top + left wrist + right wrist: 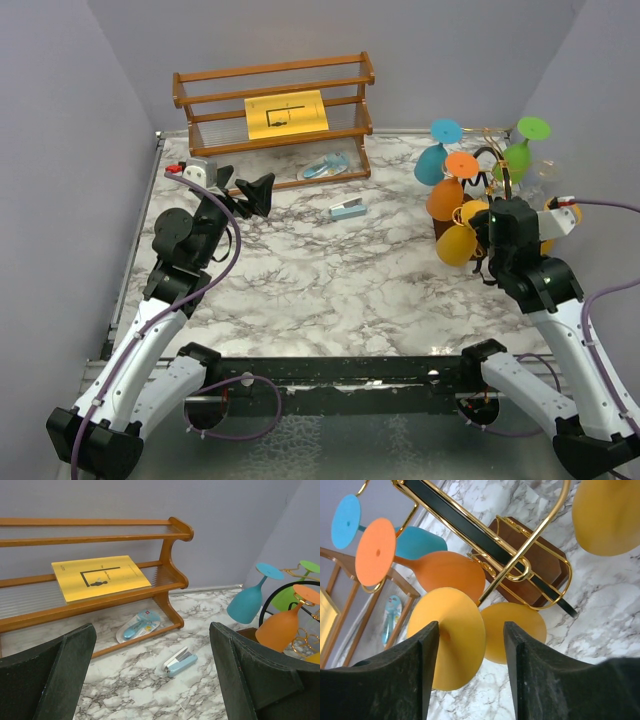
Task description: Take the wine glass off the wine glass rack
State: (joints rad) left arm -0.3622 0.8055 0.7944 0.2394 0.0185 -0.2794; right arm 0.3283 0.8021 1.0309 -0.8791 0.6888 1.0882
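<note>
The wine glass rack, a dark wooden block with gold and black wire arms, stands at the table's right. Several coloured glasses hang on it upside down: teal, orange, green and yellow. My right gripper is open, its jaws on either side of the yellow wine glass's round foot. The left finger is at the foot and the right finger stands apart from it. The yellow bowl lies just beyond. My left gripper hangs wide open and empty above the marble at the left.
A slatted wooden shelf with a yellow sheet stands at the back. A blue packaged item lies under it and a blue stapler in front. Another yellow glass hangs on the rack's far side.
</note>
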